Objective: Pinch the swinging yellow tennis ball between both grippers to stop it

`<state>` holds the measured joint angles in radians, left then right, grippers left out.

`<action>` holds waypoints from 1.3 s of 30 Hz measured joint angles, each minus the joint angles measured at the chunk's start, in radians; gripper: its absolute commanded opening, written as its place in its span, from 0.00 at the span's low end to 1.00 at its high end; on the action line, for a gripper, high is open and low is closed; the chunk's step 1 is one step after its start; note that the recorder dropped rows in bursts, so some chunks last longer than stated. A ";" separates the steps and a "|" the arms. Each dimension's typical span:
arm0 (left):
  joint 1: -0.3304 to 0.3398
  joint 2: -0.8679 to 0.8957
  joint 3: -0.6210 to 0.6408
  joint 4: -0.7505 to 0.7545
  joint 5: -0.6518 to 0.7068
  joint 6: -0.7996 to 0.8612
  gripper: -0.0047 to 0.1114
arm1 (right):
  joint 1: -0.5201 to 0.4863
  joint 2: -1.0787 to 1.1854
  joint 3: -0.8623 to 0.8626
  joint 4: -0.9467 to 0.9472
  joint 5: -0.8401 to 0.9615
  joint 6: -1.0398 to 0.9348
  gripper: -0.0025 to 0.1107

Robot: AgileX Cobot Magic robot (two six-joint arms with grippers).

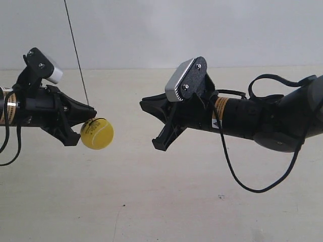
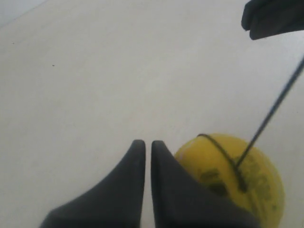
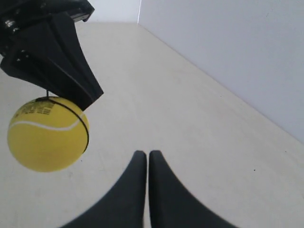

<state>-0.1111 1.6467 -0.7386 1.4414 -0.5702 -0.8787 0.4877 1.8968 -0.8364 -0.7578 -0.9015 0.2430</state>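
Pinch approx half set. Left gripper [image 2: 144, 145], black smooth wedge-shaped plastic, jaws pressed together w/ a thin slit, sits at the small matte bright yellow tennis ball [image 1: 97, 134], prob. touching it, tho the angle's poor. Ball hangs on a thin black string [image 1: 75, 50]. Right gripper [image 3: 144, 156], same black pointed wedge, jaws likewise pressed together, is well apart from it. Next move: bring it onto the ball's free side, squarely, or the round ball may slip off
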 measured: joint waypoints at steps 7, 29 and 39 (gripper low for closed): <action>0.000 0.000 0.000 0.000 0.000 0.000 0.08 | 0.000 0.000 0.000 0.000 0.023 -0.022 0.02; 0.000 0.000 0.000 0.086 -0.071 -0.024 0.08 | 0.000 0.106 -0.058 -0.026 0.050 0.001 0.02; 0.000 0.000 0.000 0.086 -0.071 -0.024 0.08 | 0.000 0.106 -0.058 -0.050 -0.029 0.045 0.02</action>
<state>-0.1116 1.6467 -0.7386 1.5274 -0.6414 -0.9023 0.4877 2.0029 -0.8948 -0.8081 -0.9302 0.2878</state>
